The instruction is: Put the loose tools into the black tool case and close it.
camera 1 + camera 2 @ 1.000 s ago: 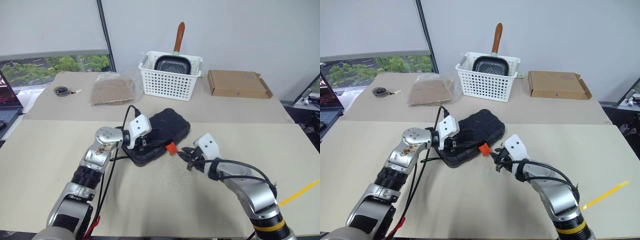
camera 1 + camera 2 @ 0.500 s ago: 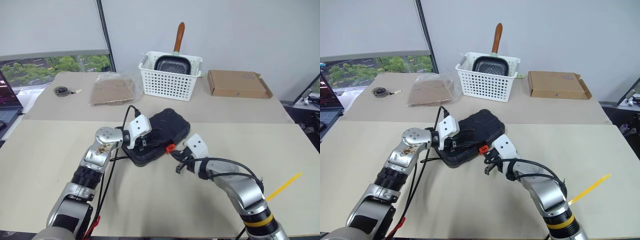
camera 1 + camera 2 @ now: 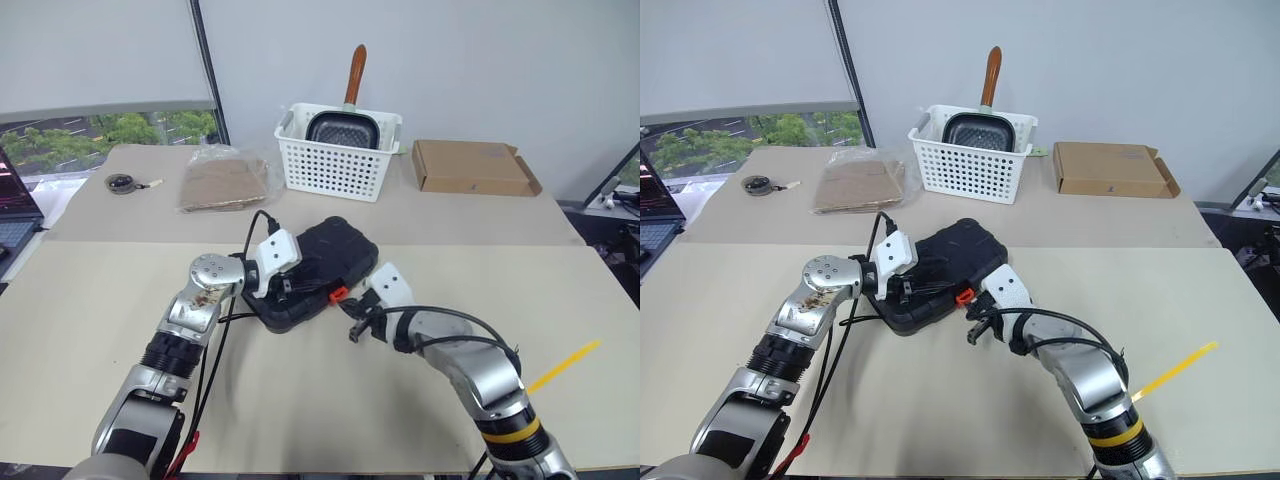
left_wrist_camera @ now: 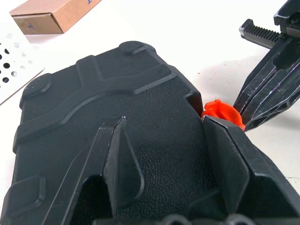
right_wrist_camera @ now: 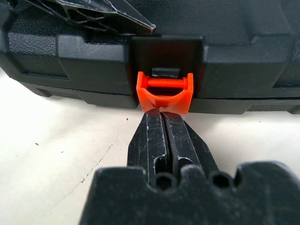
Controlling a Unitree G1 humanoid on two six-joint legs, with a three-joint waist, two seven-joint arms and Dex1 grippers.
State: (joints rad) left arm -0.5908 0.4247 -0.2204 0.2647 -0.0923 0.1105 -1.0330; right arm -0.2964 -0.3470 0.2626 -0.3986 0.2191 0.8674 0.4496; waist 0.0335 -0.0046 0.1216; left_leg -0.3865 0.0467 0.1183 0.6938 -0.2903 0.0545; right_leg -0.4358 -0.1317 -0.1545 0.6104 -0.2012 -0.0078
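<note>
Two tools at the black tool case (image 3: 322, 271), one on each side of its front edge. Right tool (image 5: 164, 123): serrated black fingers pressed flat together, tips touching the underside of the small orange latch (image 5: 164, 91), nothing clamped between them. Latch is a glossy U-shaped plastic clip in a rectangular recess at mid front edge, hanging down past the case's lower lip.

Left tool (image 4: 164, 154): fingers spread apart over the case lid, one finger (image 4: 119, 159) lying on the pebbled top, the other (image 4: 234, 159) at the front edge right beside the latch. Not clamped on anything I can make out.

Case is shut, lid down on base, flat clamshell with rounded corners, matte grained plastic with raised moulded ribs and round corner pads. It sits mid tabletop (image 3: 90, 300), skewed to the tabletop edge. Tabletop surface is plain beige, matte.

Further back: white perforated plastic basket (image 3: 338, 165) holding a dark square pan (image 3: 342, 128) with a brown wooden handle sticking up. Flat brown cardboard box (image 3: 474, 167) to its right. Clear plastic bag with a brown board (image 3: 225, 181) to its left, and past that a small round tape measure (image 3: 122, 182) with a cord.
</note>
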